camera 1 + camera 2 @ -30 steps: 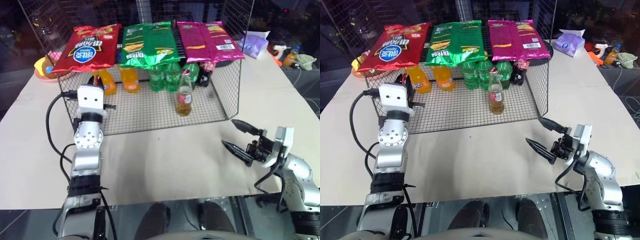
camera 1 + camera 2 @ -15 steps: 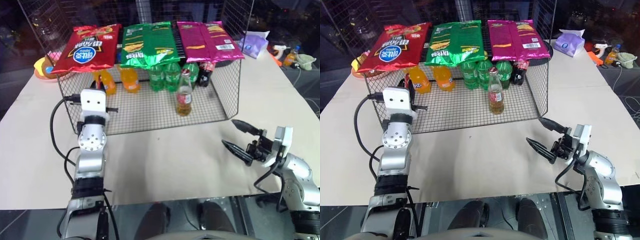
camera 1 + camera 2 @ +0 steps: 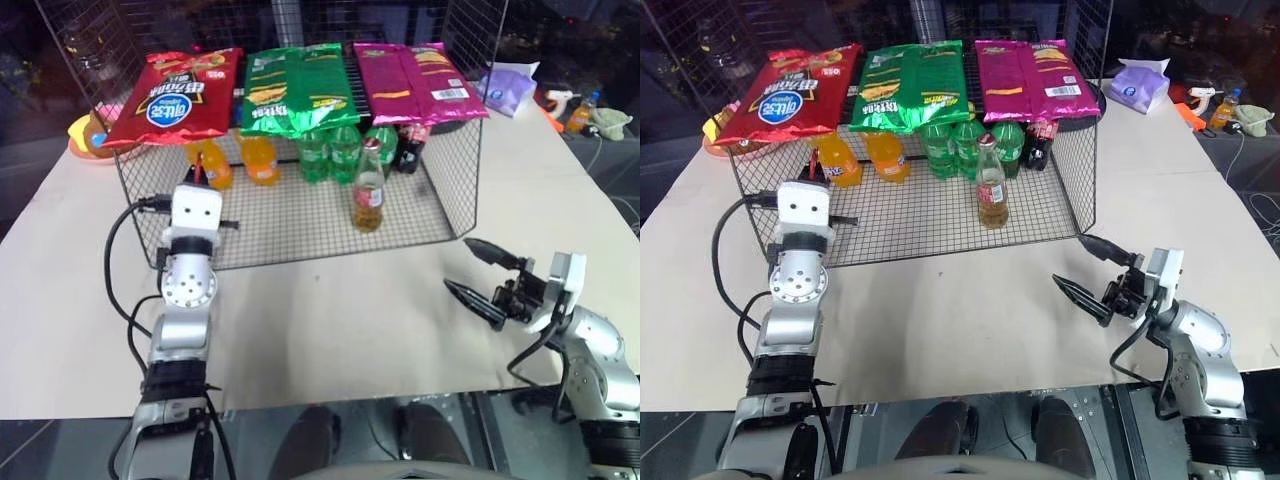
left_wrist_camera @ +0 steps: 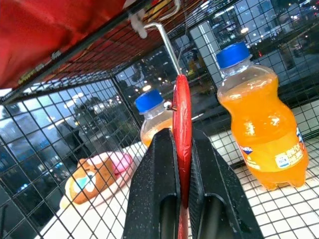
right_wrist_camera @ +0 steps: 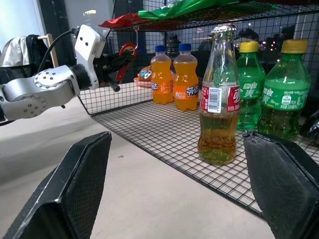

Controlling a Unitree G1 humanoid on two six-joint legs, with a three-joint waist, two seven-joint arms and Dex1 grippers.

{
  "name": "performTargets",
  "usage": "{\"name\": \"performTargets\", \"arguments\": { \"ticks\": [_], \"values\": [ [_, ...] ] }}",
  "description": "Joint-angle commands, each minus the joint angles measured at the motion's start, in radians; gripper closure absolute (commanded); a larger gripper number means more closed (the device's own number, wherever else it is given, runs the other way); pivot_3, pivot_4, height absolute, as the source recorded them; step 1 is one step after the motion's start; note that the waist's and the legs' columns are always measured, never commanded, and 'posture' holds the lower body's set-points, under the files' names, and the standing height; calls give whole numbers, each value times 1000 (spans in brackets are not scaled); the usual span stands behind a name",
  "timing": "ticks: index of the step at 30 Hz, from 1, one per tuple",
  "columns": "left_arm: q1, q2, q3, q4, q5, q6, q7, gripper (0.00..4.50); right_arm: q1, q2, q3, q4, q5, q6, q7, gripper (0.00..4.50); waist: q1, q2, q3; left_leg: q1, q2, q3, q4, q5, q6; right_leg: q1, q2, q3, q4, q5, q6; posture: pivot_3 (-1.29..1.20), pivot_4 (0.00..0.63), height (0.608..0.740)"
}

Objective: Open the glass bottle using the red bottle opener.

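The glass bottle (image 3: 369,190) stands upright on the wire rack's lower grid, amber liquid inside, cap on. The red bottle opener (image 4: 182,114) hangs edge-on from a metal hook (image 4: 164,40) under the rack's top shelf, at its left end. My left gripper (image 4: 181,137) is shut on the opener, one black finger (image 4: 159,169) pressed on each side of it. The right wrist view also shows the opener (image 5: 125,54) in that grip. My right gripper (image 3: 458,265) hovers open above the table, right of the rack, facing the bottle (image 5: 218,99) from a distance.
The wire rack (image 3: 455,190) carries red (image 3: 175,95), green (image 3: 300,90) and magenta (image 3: 410,80) chip bags on top. Orange soda bottles (image 3: 260,160) and green bottles (image 3: 330,150) stand behind the glass bottle. A plush toy (image 3: 80,135) lies left of the rack. Bare table stretches in front.
My left wrist has rolled a little and shifted slightly right at the hanging opener. The right arm and the bottle have kept still.
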Motion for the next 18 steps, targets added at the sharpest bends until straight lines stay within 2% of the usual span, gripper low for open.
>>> {"name": "performTargets", "arguments": {
  "ticks": [1,10,18],
  "values": [
    [12,23,-8,-52,79,-42,68,4446,-6,-2,-5,-9,4,-17,6,224,0,0,0,-1,0,1,0,0,0,-1,0,1,1,0,0,0,150,740],
    [24,33,24,-101,171,-58,190,4446,-7,2,-3,-1,-4,-23,6,224,0,0,0,-1,0,2,0,1,-1,-4,-4,2,6,0,0,0,150,740],
    [35,31,-7,-152,103,-72,120,4446,-2,5,-3,-2,-7,-21,5,224,0,0,0,-1,0,3,0,1,-2,-5,-4,3,8,0,0,0,150,740]
  ]
}}
